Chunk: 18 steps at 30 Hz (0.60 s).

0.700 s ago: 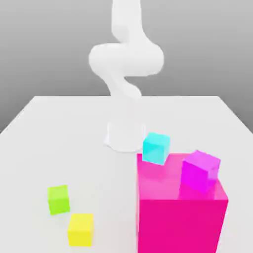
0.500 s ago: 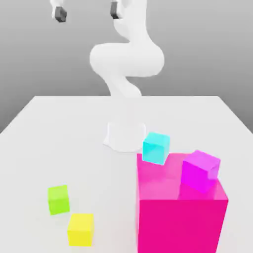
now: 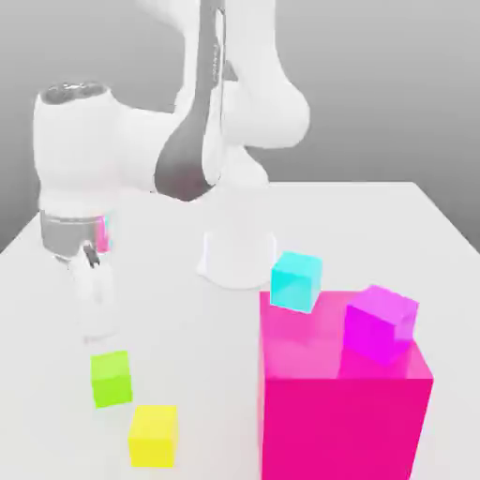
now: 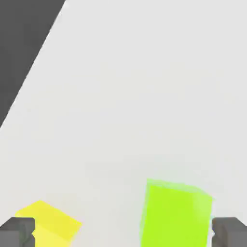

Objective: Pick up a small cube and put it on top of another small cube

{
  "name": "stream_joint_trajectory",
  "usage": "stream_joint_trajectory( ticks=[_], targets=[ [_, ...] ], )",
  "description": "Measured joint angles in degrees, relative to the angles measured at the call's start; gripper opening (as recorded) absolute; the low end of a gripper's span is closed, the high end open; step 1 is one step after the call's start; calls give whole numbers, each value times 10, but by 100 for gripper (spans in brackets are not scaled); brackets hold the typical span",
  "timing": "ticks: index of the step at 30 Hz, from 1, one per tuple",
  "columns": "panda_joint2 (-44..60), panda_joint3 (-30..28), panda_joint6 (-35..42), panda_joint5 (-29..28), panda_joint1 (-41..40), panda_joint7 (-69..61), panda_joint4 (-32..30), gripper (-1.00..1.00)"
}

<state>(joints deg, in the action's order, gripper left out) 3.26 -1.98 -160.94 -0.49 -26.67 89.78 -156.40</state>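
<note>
Exterior view: the lime-green cube (image 3: 112,378) is seen on the white table (image 3: 375,216), at 11 o'clock of the yellow cube (image 3: 153,435), just beside it. The claw (image 3: 94,323) is held above it, spread fully and empty. The cube is judged light, rigid and smooth; two opposite flat sides should be pinched. Its finish is plain and matte.

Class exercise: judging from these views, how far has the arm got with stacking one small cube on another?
Done: nothing stacked. The matte lime-green cube and matte yellow cube sit apart on the white table. In hand: the open tool hangs above the green cube. Left: grasp, lift, place.
</note>
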Motion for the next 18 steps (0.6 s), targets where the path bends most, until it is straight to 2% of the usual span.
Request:
stream_joint_trajectory(
  ticks=[6,7,13,18],
  targets=[
    [124,13,-99,20,-11,-2,12,0],
    [138,13,-110,20,-11,-2,15,-100],
    [145,14,-117,19,-12,-1,16,-100],
    [67,13,-54,16,-12,2,2,-100]
  ],
)
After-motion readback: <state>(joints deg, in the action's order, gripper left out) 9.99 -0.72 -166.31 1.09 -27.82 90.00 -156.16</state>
